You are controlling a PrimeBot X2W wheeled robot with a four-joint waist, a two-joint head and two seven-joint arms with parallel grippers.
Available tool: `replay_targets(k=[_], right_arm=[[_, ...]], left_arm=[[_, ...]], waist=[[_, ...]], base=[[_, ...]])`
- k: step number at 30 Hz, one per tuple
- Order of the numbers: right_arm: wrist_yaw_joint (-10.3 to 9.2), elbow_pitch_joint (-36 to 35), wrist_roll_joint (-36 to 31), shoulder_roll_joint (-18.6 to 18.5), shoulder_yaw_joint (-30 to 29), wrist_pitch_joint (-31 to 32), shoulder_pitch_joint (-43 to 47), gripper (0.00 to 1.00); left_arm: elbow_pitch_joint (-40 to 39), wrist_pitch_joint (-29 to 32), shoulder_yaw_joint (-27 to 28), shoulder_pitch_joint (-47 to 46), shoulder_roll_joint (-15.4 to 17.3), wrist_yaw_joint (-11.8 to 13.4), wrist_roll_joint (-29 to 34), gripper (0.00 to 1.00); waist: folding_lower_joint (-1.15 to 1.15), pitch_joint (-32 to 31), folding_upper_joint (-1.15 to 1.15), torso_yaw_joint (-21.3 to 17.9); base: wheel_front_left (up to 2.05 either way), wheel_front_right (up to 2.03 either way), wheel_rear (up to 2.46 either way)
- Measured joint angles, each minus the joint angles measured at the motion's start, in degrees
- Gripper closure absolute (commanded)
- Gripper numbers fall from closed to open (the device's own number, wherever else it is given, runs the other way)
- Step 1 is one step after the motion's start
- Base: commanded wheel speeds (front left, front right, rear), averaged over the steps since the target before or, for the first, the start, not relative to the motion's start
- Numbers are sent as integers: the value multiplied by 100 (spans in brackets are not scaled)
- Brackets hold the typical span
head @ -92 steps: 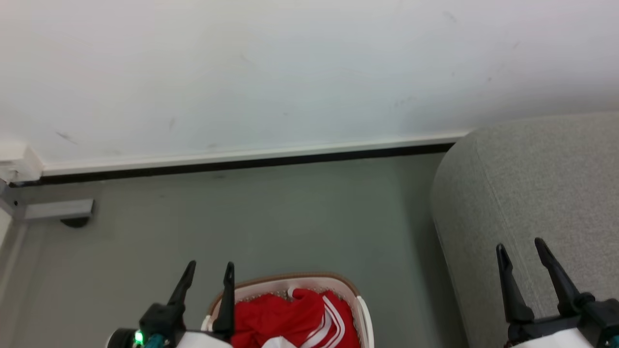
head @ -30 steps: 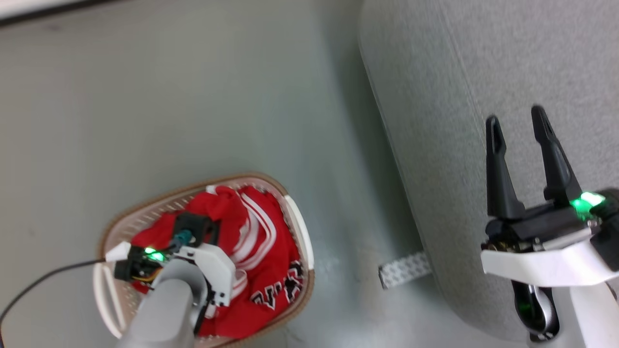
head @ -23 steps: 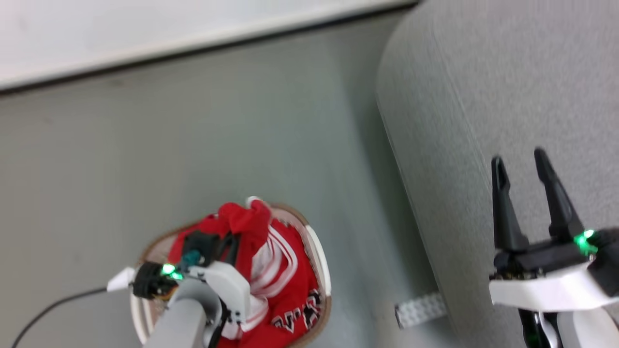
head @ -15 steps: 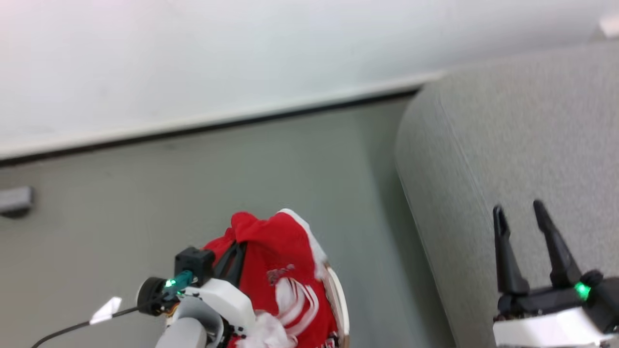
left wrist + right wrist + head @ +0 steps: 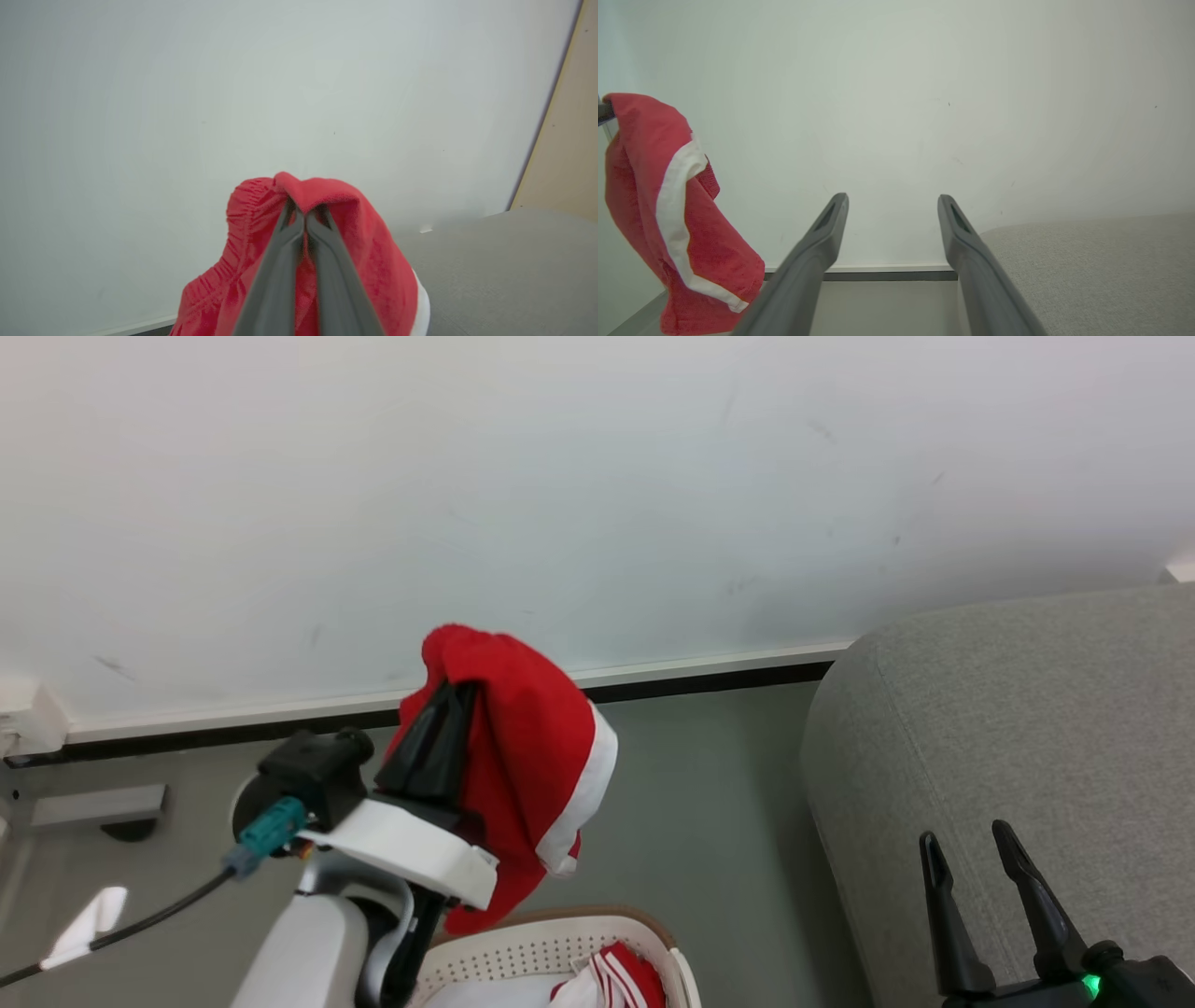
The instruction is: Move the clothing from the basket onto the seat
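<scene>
1. The left claw is pressed together on a fold of a soft red sports garment with a white trim band, which drapes down from its fingers.
2. Directly beneath that claw sits the white perforated plastic laundry basket with a brown rim. More red, white-striped cloth lies inside (so the job is barely begun, I'd say).
3. The large grey woven upholstered seat lies well apart, to this claw's right. Held this high, the cloth should clear the basket's rim.
4. The right claw is spread and holds nothing, poised over the seat's edge.
</scene>
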Motion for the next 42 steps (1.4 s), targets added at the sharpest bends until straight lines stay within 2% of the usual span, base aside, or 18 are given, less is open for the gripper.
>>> replay_targets(k=[5, 9, 19, 29, 34, 42], right_arm=[[0, -14, -11, 8, 66, 0, 21, 0], [0, -31, -3, -78, 197, 0, 26, 0], [0, -387, 105, -477, 740, 0, 120, 0], [0, -527, 396, -867, 1841, 0, -86, 0], [0, -263, 519, -965, 2401, 0, -600, 0], [1, 559, 710, -676, 3016, 1, -1480, 0]], left_arm=[[-867, 364, 103, -43, 52, 42, -178, 100], [-1240, 555, 114, -172, 87, 42, -243, 100], [-1603, 795, 13, -85, 124, 101, -266, 100], [-1709, 860, -241, 69, 86, 136, -269, 100], [-1669, 815, -415, 68, 21, 154, -260, 100], [-1489, 724, -742, -10, -99, 153, -264, 100]], waist=[[0, -97, 0, -38], [1, -176, 0, -66], [1, -361, 1, -161], [2, -282, 0, -186], [2, -246, 1, -144], [2, -212, 0, -1]], base=[[0, 0, 0], [0, 0, 0], [0, 0, 0], [0, 0, 0], [0, 0, 0], [0, 0, 0]])
